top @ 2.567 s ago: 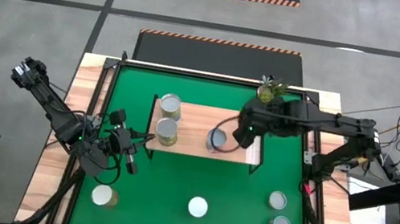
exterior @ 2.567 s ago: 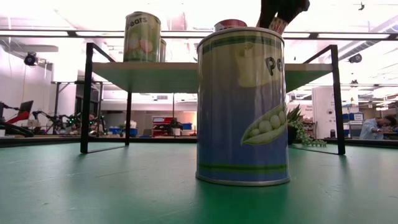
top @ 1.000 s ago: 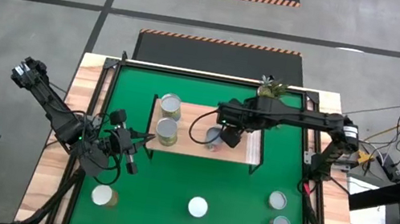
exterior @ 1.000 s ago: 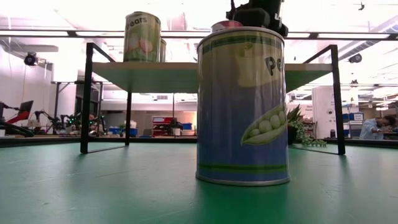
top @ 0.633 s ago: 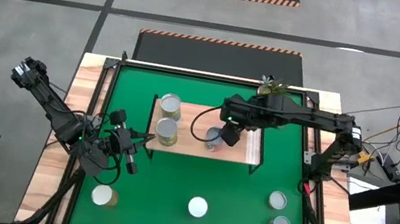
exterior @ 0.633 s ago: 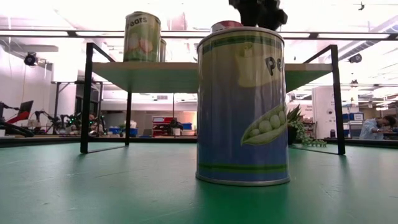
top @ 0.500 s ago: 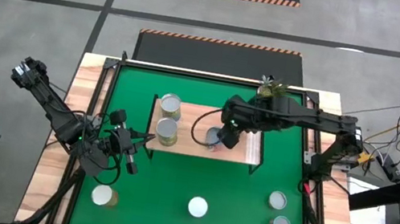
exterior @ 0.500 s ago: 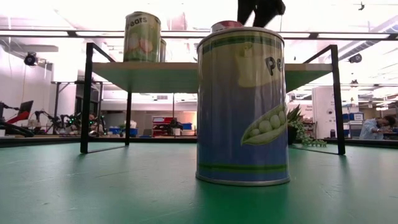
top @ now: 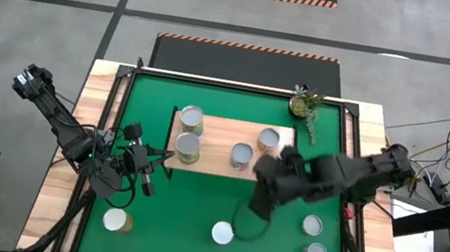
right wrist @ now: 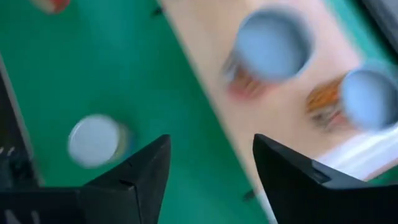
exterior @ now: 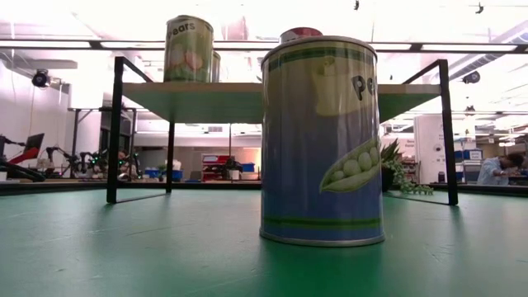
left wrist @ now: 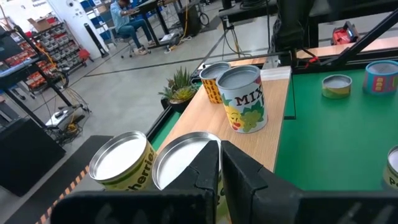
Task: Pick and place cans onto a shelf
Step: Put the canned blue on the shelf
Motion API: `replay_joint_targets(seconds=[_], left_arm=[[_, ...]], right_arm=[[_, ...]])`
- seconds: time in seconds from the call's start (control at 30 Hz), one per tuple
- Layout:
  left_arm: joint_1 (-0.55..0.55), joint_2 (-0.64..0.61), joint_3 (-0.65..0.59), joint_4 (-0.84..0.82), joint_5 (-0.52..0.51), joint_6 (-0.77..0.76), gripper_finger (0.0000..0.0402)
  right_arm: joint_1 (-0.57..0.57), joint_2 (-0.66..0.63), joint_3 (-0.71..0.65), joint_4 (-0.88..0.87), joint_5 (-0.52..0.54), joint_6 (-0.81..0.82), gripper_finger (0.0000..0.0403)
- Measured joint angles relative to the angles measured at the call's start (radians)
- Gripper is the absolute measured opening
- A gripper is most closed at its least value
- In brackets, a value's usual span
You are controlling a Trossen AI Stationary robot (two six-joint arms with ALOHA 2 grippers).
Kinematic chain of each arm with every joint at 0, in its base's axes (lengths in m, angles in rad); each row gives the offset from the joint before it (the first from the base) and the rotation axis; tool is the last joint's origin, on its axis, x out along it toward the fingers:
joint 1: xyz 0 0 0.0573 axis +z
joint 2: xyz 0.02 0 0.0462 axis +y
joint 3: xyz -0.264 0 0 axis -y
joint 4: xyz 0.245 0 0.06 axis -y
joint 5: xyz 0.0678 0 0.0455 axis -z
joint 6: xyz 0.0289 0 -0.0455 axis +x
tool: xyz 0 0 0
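four cans on shelf; right tool withdrew over mat, fingers apart, empty.

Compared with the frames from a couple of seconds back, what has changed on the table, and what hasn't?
The right gripper has left the shelf and swung down over the green mat, near the white-topped can; its fingers are apart and empty. Four cans now show on the shelf, including the one the arm hid before. The left gripper and the other cans have not moved.
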Motion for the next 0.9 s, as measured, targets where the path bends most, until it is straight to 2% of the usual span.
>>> replay_joint_targets(seconds=[0.2, 0.4, 0.9], left_arm=[[0.0, 0.0, 0.0, 0.003, 0.008, -0.006, 0.0], [0.0, 0.0, 0.0, 0.004, 0.008, -0.007, 0.0], [0.0, 0.0, 0.0, 0.007, 0.008, -0.007, 0.0]], right_arm=[[0.162, -0.011, -0.128, -0.049, -0.068, 0.212, 0.0198], [0.245, -0.022, -0.286, -0.047, -0.108, 0.433, 0.019], [0.268, -0.113, -0.588, 0.038, -0.204, 0.618, 0.0189]])
